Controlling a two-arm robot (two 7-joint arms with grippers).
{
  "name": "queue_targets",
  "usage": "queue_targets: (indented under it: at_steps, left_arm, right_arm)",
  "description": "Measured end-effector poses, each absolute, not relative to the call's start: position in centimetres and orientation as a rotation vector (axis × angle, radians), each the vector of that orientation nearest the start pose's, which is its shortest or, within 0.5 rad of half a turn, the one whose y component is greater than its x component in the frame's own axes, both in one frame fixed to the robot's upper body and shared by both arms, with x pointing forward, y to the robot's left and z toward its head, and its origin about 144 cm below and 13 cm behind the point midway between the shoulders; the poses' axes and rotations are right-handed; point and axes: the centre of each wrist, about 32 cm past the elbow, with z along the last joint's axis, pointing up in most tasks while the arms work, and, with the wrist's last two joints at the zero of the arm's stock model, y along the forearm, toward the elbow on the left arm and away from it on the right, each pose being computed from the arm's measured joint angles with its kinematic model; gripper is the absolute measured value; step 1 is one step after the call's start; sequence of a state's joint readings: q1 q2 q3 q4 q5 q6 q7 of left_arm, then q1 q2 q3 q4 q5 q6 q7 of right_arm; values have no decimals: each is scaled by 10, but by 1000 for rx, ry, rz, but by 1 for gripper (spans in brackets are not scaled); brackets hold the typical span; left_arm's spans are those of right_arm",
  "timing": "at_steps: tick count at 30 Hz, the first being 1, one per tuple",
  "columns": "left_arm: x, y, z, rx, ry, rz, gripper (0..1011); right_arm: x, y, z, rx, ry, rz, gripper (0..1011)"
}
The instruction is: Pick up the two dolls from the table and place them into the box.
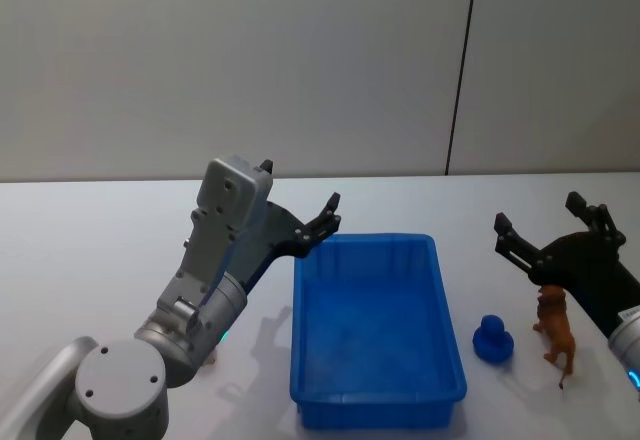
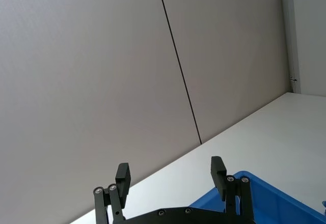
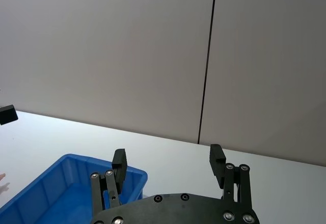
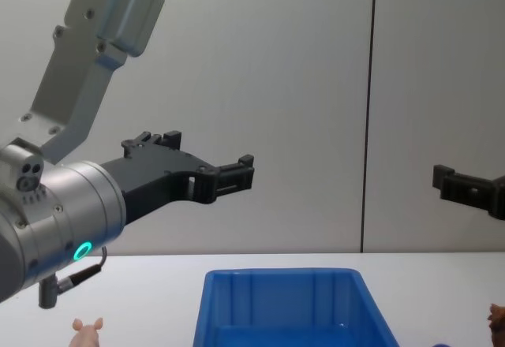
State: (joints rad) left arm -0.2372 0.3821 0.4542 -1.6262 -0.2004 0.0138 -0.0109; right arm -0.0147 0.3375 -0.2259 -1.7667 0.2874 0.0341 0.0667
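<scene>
The blue box (image 1: 375,330) stands empty on the white table (image 1: 100,240), in front of me. The brown shaggy doll (image 1: 556,332) stands upright to the right of the box, just below my right gripper (image 1: 538,213), which hangs open above the table. The pink pig doll (image 4: 87,333) lies left of the box, mostly hidden behind my left arm in the head view. My left gripper (image 1: 305,200) is raised and open over the box's far left corner, holding nothing. The wrist views show both sets of fingers apart, the left gripper (image 2: 170,173) and the right gripper (image 3: 168,159).
A small blue toy (image 1: 493,340) sits on the table between the box and the brown doll. A grey wall rises behind the table's far edge.
</scene>
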Motion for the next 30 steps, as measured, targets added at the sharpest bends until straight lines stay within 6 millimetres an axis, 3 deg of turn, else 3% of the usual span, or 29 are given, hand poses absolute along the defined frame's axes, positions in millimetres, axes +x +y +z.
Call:
queue_targets:
  at_steps: [11, 30]
  left_arm:
    - [492, 198, 1204, 61, -268, 1124, 1001]
    - [492, 198, 1204, 61, -268, 1124, 1001]
  right_arm:
    - [437, -243, 1188, 27, -76, -1242, 1001]
    - [386, -278, 1173, -67, 7, -1407, 1001]
